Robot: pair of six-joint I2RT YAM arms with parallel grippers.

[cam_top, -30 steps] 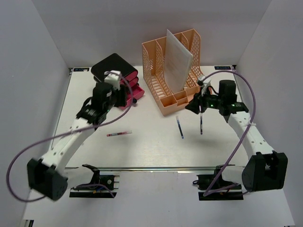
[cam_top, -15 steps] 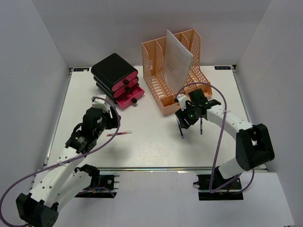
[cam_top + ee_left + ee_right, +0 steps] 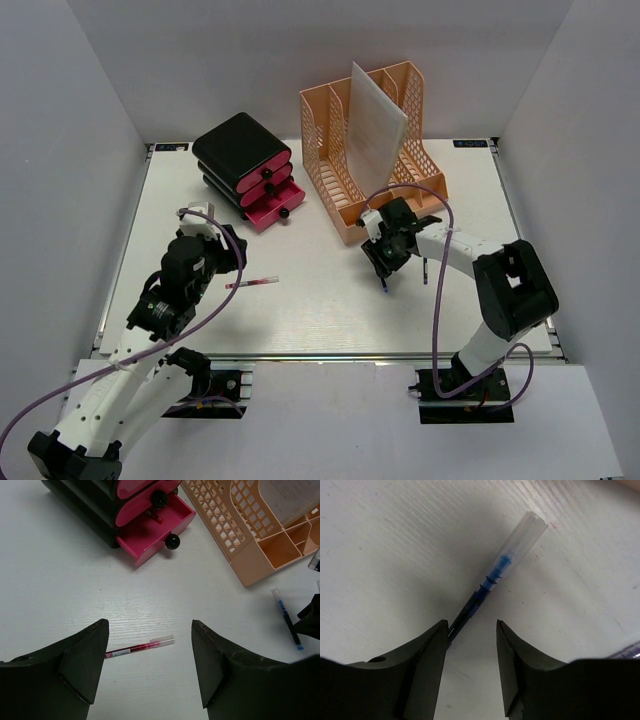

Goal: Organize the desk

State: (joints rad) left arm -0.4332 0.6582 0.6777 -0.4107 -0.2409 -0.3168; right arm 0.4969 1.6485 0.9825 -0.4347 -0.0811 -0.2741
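Lying long side left-to-right, the desk (image 3: 320, 315); left hand (image 3: 149, 625) open near red pen (image 3: 140, 647), right hand (image 3: 471, 625) open astride blue pen (image 3: 495, 575).

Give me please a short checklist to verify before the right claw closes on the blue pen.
1. The right claw is open: ok.
2. The blue pen lies between its fingers: ok, but it is slanted and runs close to one finger.
3. The pen rests flat on the desk: ok.
4. The claw is low enough to grip: cannot tell.
5. The small front compartments of the peach desk organizer look empty: ok.
6. The left claw is open over the red pen, apart from the right arm: ok.
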